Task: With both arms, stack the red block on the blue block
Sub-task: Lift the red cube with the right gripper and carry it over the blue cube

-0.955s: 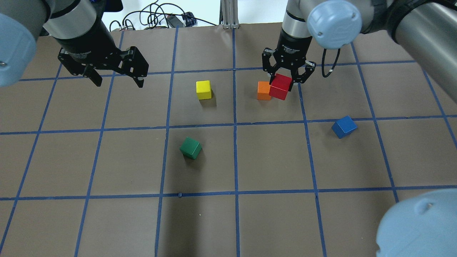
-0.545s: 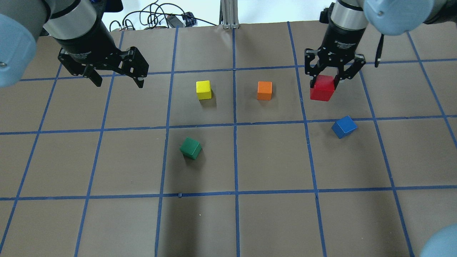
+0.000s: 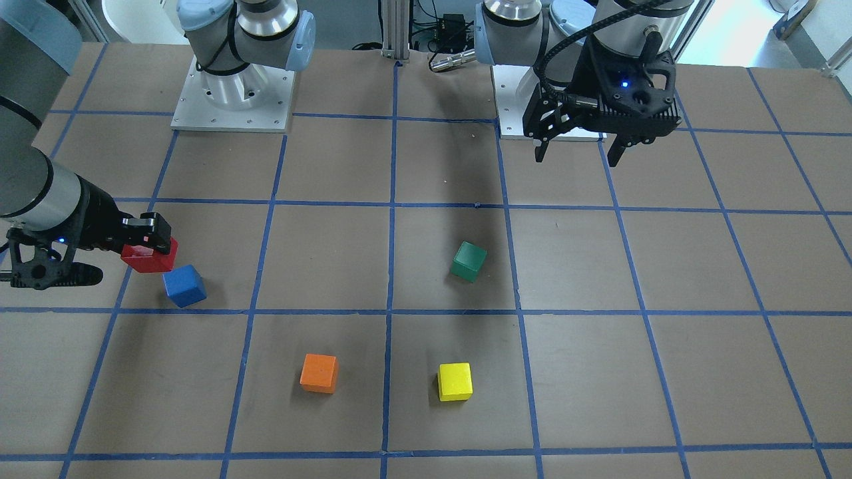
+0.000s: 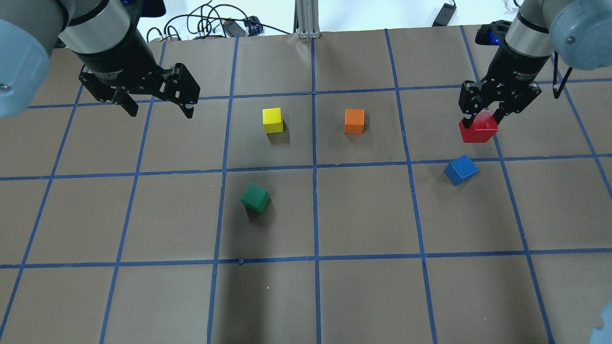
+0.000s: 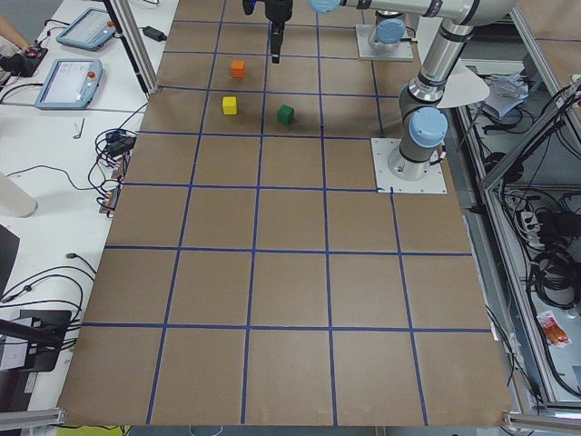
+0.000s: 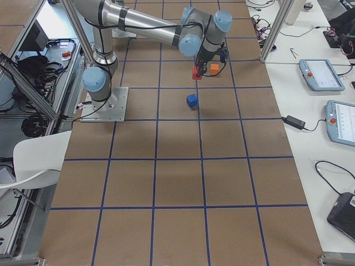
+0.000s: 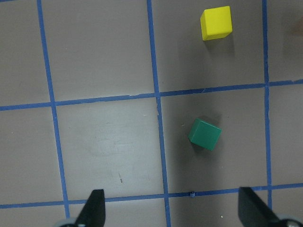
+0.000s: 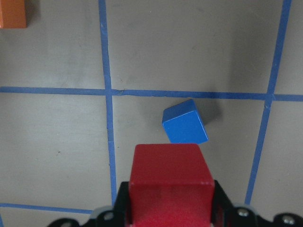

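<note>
Over the table's [image 4: 363,215] right half, the right gripper [image 4: 483,119] has the red block [image 4: 478,130] clamped between its fingers, lifted clear of the surface; within the last second it has carried the block away from the orange block [image 4: 354,121], which it was right beside, and across a grid line toward the blue block [image 4: 461,170]; the blue block sits on the table, askew to the grid, unmoved; the right wrist view shows it just ahead of the red one, not yet beneath; transport looks nearly done, alignment and lowering remain; left gripper [image 4: 159,111] hangs spread wide and empty at far left, unchanged.
</note>
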Available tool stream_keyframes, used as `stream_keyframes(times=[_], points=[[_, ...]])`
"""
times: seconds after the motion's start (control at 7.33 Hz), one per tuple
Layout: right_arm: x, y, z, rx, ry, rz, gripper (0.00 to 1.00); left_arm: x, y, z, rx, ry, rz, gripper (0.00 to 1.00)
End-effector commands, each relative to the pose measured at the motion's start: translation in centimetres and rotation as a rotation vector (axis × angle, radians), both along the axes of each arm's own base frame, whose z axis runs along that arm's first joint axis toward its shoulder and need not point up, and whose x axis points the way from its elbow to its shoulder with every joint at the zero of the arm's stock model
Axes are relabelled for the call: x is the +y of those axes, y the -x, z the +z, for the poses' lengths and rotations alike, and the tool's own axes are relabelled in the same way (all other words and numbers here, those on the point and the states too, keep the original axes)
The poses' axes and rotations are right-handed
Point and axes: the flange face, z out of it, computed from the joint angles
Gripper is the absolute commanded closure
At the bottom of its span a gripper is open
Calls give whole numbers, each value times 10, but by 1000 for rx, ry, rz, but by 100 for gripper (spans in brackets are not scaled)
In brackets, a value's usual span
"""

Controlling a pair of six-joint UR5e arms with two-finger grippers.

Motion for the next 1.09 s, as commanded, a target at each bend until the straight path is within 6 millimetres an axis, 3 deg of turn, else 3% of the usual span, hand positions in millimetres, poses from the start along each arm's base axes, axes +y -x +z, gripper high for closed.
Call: stream_keyframes(times=[0.0,0.27,0.95], points=[[7,5,-27,9,32,29,100,0,0,0,0,-1,1,0],[11,8,-50,36,84,124,100,0,0,0,0,1,-1,0],[36,5,-107,24,84,150,100,0,0,0,1,1,2,0]])
